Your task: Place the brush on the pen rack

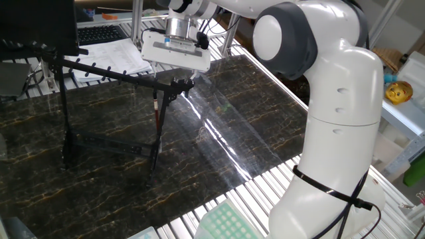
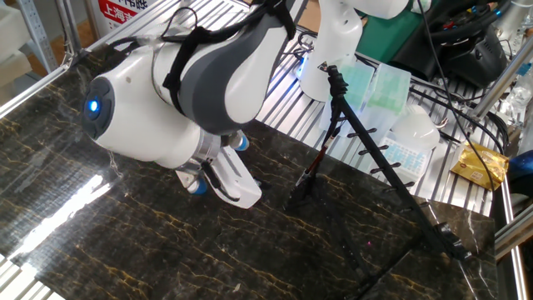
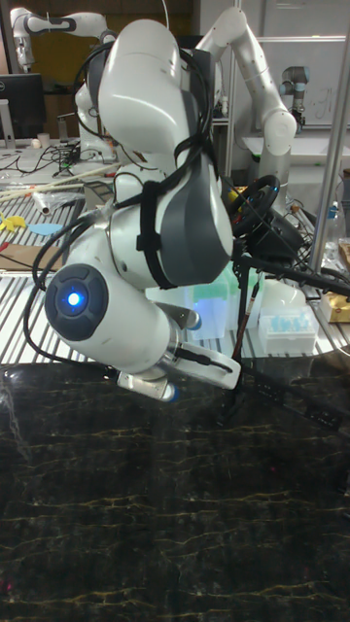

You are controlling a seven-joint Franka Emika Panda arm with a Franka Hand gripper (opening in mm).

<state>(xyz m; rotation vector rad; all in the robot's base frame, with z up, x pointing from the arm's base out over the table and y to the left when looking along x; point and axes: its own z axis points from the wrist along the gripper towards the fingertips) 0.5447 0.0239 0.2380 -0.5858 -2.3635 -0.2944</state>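
The pen rack (image 1: 106,72) is a black rod frame standing on the dark marbled table; it also shows as the pen rack (image 2: 379,154) and the pen rack (image 3: 245,292). The brush (image 1: 157,113), thin with a red-orange section, hangs upright under the right end of the top bar, beside a leg. It appears too as the brush (image 2: 321,157) and the brush (image 3: 242,335). My gripper (image 1: 182,84) hovers just right of that bar end, fingers wide apart and holding nothing. The gripper (image 2: 252,186) is well clear of the brush.
A keyboard and papers (image 1: 109,46) lie behind the rack. Green and white pipette-tip boxes (image 2: 375,87) sit on the slatted metal bench beyond the table. A yellow packet (image 2: 479,167) lies at the far right. My own bulky arm (image 2: 191,100) hangs over the table.
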